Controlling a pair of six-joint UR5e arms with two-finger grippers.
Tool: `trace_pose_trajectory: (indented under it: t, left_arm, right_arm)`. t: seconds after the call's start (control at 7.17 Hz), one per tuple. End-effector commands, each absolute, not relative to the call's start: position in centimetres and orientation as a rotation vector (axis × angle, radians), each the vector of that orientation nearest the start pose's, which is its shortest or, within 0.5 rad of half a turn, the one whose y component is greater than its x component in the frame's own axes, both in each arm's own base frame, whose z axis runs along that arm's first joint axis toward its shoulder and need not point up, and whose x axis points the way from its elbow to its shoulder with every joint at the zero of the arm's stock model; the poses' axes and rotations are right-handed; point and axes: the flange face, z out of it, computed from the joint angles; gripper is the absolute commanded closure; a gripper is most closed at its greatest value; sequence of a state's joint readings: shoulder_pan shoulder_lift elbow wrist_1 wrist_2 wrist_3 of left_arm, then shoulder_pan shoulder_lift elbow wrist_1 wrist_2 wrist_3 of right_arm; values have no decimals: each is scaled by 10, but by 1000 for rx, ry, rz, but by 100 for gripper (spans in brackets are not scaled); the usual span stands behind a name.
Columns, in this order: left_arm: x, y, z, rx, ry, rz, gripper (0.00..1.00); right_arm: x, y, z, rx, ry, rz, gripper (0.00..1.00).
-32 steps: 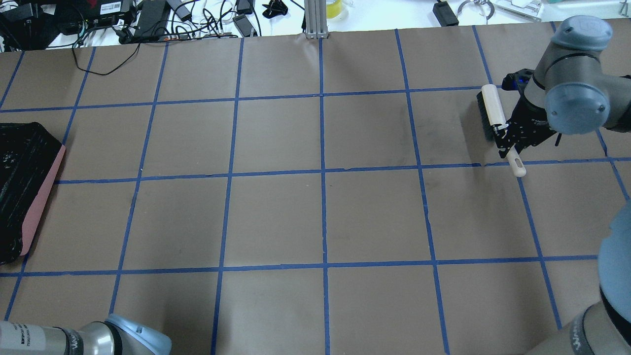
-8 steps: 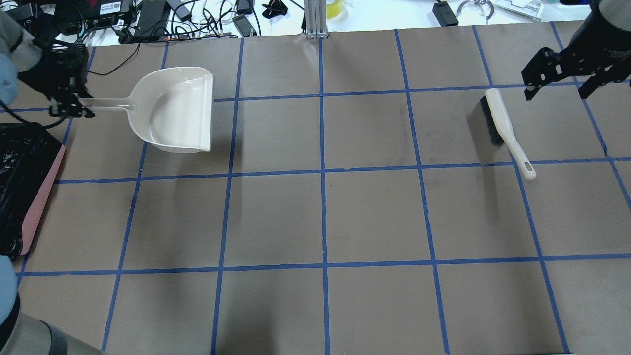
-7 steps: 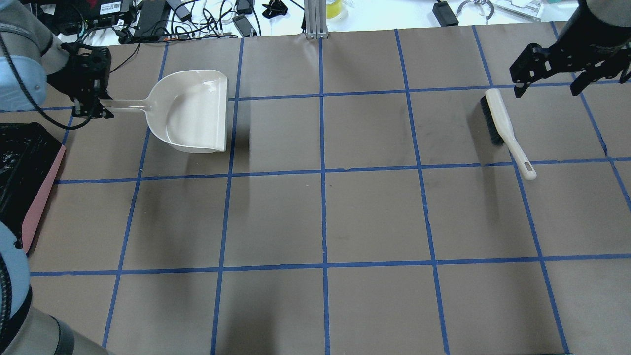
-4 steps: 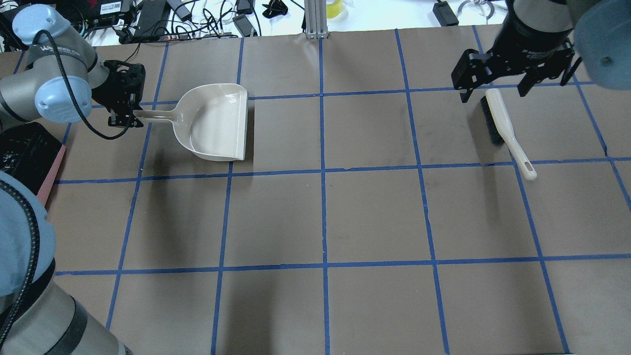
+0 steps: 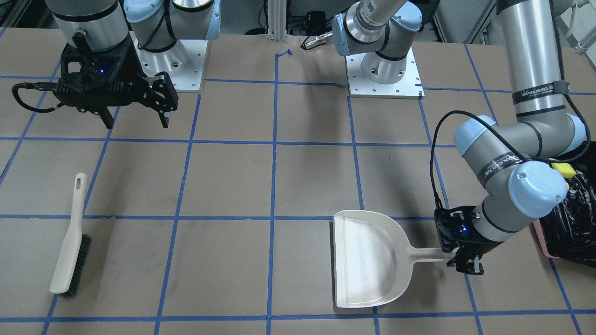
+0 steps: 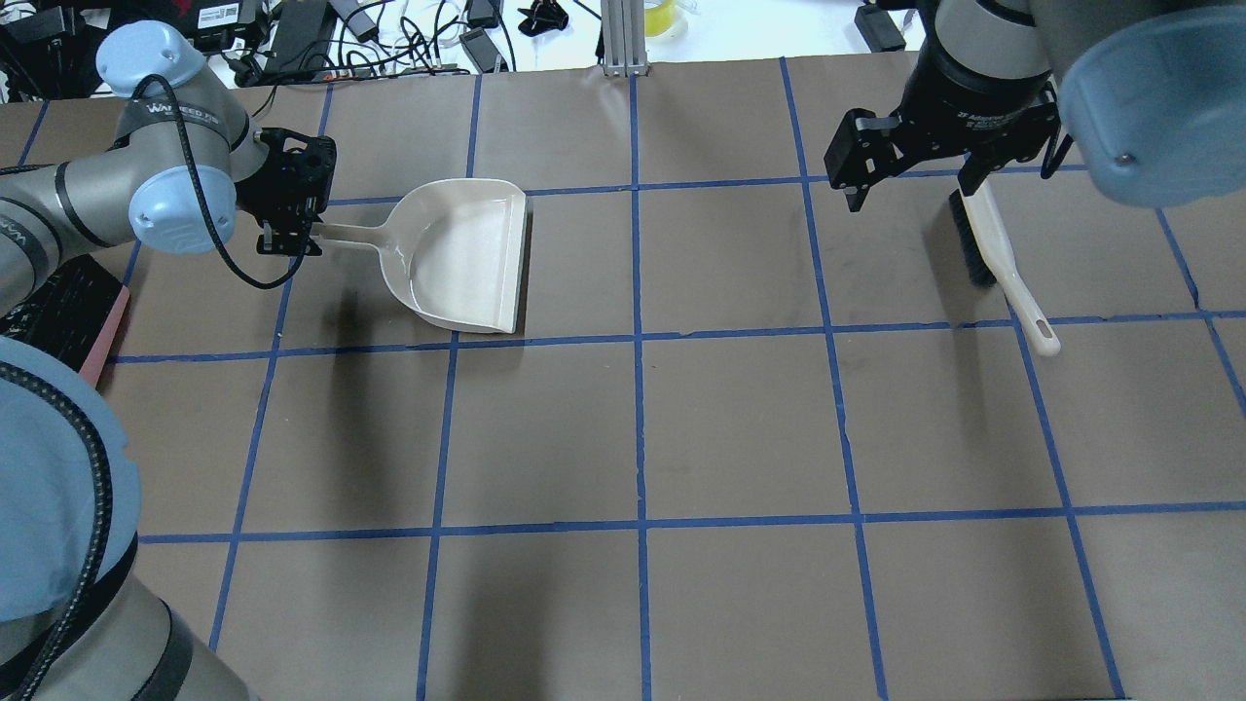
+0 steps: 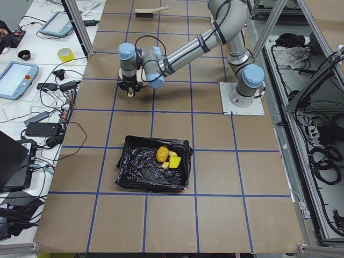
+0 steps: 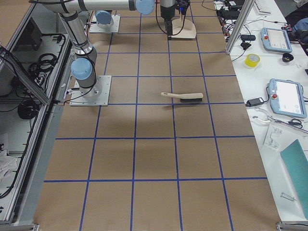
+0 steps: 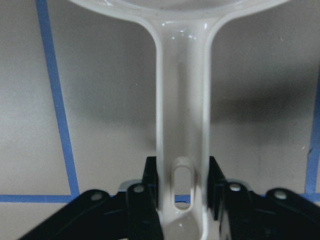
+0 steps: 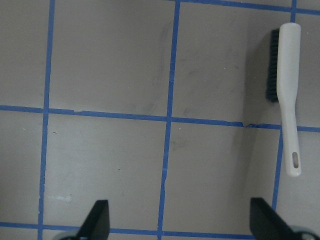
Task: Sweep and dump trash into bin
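My left gripper [image 6: 292, 232] is shut on the handle of the beige dustpan [image 6: 467, 255], which sits flat and empty on the table; the left wrist view shows its fingers [image 9: 150, 182] clamped on the handle [image 9: 182, 100]. The pink bin with its black bag [image 7: 134, 172] holds the orange lump [image 7: 162, 153] and the yellow sponge piece [image 7: 174, 162]; the cream slice is hard to make out. The bin lies behind my left arm [image 5: 540, 237]. My right gripper [image 6: 910, 183] is open and empty, hovering over the brush [image 6: 995, 255].
The brush [image 5: 70, 242] lies flat on the brown paper with blue tape lines, bristles sideways. Cables, tape rolls and tablets crowd the white bench [image 6: 389, 29] past the far edge. A metal post [image 6: 623, 39] stands at the far middle.
My left arm has carried the dustpan to the right, away from the bin. My right gripper has let go of the brush, which lies still, and has moved left above its head.
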State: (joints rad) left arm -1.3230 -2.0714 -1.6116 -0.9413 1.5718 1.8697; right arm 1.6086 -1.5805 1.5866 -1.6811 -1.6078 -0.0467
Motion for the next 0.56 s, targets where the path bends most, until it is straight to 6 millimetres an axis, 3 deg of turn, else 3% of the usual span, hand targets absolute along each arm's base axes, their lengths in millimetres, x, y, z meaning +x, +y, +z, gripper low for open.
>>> trace_pose_trajectory:
  t: [0.0, 0.14, 0.42]
  left_arm:
    - [30, -660, 241, -2359, -2223, 1, 79]
    - [29, -661, 241, -2360, -2228, -1, 52]
    - [25, -663, 252, -2335, -2274, 13, 45]
  right_arm:
    - [149, -490, 500, -133, 3170, -175, 0]
    - [151, -487, 505, -138, 3156, -194, 0]
    - [151, -486, 505, -136, 3150, -191, 0]
